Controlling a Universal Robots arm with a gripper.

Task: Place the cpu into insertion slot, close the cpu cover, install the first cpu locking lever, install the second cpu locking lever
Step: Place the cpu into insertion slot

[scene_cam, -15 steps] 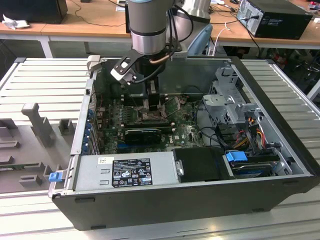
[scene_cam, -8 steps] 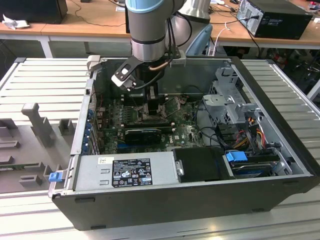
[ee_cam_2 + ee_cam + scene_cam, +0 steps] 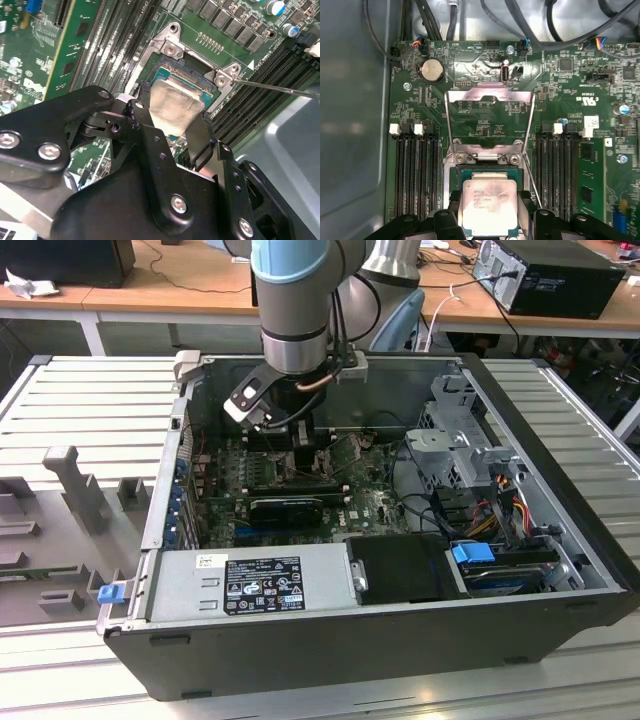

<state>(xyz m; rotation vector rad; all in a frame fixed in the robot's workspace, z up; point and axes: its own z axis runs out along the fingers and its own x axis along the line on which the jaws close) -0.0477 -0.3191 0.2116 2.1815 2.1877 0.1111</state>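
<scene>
The gripper (image 3: 172, 120) is clamped on the cpu (image 3: 489, 202) by two opposite edges, silver top up, holding it right over the insertion slot (image 3: 487, 172). The cpu cover (image 3: 490, 95) stands swung open beyond the slot, above the green motherboard (image 3: 560, 100).

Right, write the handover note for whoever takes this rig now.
Gripper: the black gripper is shut on the silver-grey square cpu, just over the dark square insertion slot on the green board.
Cover: the thin silver-grey metal frame cover is swung open, away from the slot.
Done: nothing; cpu not seated, as far as shows.
Left: seating, closing cover, both levers; one thin wire lever stands unlatched.
</scene>
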